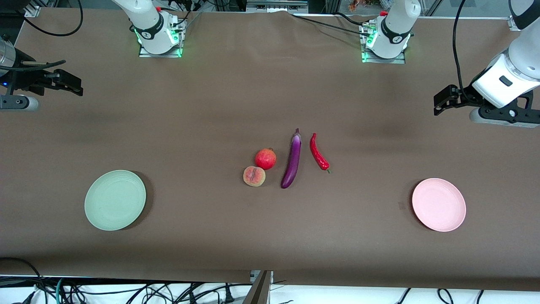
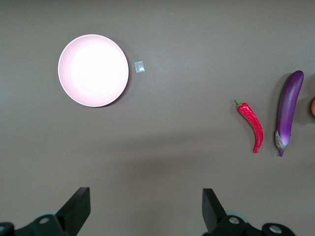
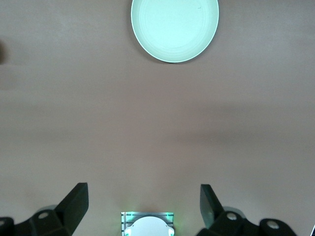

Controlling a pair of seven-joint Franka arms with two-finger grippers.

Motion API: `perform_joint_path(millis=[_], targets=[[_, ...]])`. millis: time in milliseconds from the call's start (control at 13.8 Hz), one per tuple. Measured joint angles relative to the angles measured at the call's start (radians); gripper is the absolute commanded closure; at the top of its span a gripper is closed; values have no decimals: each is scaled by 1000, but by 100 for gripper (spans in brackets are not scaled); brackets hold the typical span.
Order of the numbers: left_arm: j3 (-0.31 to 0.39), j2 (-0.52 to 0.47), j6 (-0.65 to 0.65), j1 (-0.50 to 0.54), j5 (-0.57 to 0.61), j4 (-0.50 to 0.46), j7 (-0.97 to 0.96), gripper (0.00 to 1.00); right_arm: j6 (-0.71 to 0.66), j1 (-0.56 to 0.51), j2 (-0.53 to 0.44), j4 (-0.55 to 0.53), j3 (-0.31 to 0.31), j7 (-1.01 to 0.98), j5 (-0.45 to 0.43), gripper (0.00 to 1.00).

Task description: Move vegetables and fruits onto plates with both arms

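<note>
Left gripper (image 2: 144, 209) up over bare cloth at the left arm's end of the table, fingers (image 2: 78, 204) spread wide, nothing between them; pink plate (image 2: 93, 70), red chili (image 2: 251, 125) and purple eggplant (image 2: 288, 110) all lie well clear of the fingertips. Right gripper (image 3: 142, 206) over the right arm's end, fingers (image 3: 76, 201) likewise wide and empty, green plate (image 3: 174, 28) well apart from them. Pomegranate (image 1: 265, 158) touches peach (image 1: 254, 176), mid-table, beside the eggplant.

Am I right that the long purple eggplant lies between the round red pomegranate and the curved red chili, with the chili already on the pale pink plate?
Not quite: the curved red chili lies on the table beside the long purple eggplant, as the front view shows; the pale pink plate is bare. The rest holds, round red pomegranate included.
</note>
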Motion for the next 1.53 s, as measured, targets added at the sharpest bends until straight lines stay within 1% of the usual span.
perform_joint_path(millis=[509,944,1235,1380,1526], targets=[[1,0,-3,0,0,0,-2,0,1,1,1,0,0,0,0,0],[-1,1,-30,0,-3,0,-2,0,14,0,2,0,0,0,4,0],[-50,16,-79,-4,-5,-1,-2,0,66,2,35,1,3,0,9,0],[-79,50,-96,-8,-5,-4,-5,0,92,4,73,1,7,0,10,0],[-96,107,-69,-12,-16,-5,-52,0,104,3,94,5,8,1,10,0]])
